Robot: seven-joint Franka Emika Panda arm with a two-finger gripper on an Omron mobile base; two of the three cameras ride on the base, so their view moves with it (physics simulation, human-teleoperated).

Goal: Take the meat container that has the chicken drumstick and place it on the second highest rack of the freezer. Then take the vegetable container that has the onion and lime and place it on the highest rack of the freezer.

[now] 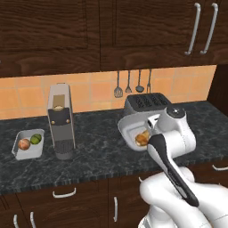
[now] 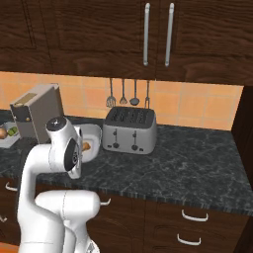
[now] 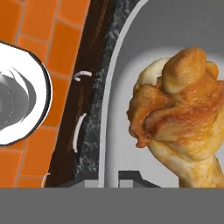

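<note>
- Left edge of the left base view: the vegetable container (image 1: 27,144) sits on the dark surface (image 1: 98,138), holding the onion (image 1: 24,144) and lime (image 1: 36,139)
- Centre-left: a grey coffee machine (image 1: 61,121)
- Centre-right: the meat container (image 1: 133,129) with the chicken drumstick (image 1: 142,138), before the toaster (image 1: 145,103)
- Hand view, bottom: the hand (image 3: 109,178) pinches the container's rim, fingers nearly together

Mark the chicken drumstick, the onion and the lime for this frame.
chicken drumstick (image 3: 179,113), hand view, on the browned meaty middle.
onion (image 1: 24,144), left base view, on its reddish-brown top.
lime (image 1: 36,139), left base view, on its green top.
</note>
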